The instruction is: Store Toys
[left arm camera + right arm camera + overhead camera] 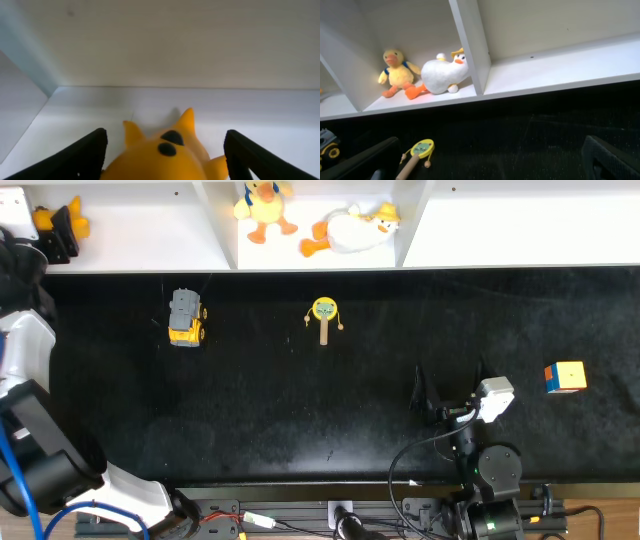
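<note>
My left gripper (58, 226) is inside the shelf's left compartment (130, 235), closing on an orange plush toy (167, 150) with two black marks. Its fingers (85, 155) flank the toy just above the white shelf floor. My right gripper (448, 392) stands open and empty well above the black mat, near its base. On the mat lie a yellow and grey toy truck (185, 317), a small yellow rattle drum with a wooden handle (324, 315) and a colour cube (565, 376). The right wrist view also shows the rattle drum (417, 152) and the toy truck (327, 145).
In the middle compartment sit a yellow duck plush (265, 205) and a white goose plush (355, 228). The right compartment (520, 220) holds nothing. White dividers (470, 47) separate the compartments. Cables run along the table's front edge (330, 510).
</note>
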Robot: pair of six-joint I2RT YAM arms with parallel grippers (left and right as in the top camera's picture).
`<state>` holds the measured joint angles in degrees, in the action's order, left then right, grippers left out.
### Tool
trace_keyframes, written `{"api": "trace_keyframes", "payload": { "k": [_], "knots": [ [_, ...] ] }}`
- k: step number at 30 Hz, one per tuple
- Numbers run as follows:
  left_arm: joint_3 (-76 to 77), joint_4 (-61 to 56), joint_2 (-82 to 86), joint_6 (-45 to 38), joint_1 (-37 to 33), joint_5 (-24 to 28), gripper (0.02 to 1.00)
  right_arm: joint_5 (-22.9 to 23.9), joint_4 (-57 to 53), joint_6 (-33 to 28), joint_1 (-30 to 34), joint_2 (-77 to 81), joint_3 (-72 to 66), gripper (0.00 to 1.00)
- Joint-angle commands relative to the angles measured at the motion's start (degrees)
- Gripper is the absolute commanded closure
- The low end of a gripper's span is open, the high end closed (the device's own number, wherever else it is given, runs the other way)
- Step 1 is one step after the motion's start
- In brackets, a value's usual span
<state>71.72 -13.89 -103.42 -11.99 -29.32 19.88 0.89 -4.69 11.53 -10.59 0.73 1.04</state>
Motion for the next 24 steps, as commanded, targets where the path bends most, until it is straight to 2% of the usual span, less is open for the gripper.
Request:
{"api": "trace_keyframes", "payload": {
  "k": [1,9,16,24],
  "knots": [
    [1.2,-1.0,-0.8,0.3,0.6,1.0,0.364,0.4,0.3,-0.4,-0.3,-0.5,-0.8,0.009],
    [1.2,-1.4,-0.7,2.8,0.8,0.3,0.581,0.4,0.3,-0.4,-0.3,-0.5,-0.8,0.007],
    [4.8,6.3,-0.6,3.5,0.9,-6.4,0.641,0.4,0.3,-0.4,-0.3,-0.5,-0.8,0.007],
    [9.2,12.0,-0.6,3.3,0.9,-6.7,0.680,0.4,0.3,-0.4,-0.3,-0.5,-0.8,0.005]
  ]
}}
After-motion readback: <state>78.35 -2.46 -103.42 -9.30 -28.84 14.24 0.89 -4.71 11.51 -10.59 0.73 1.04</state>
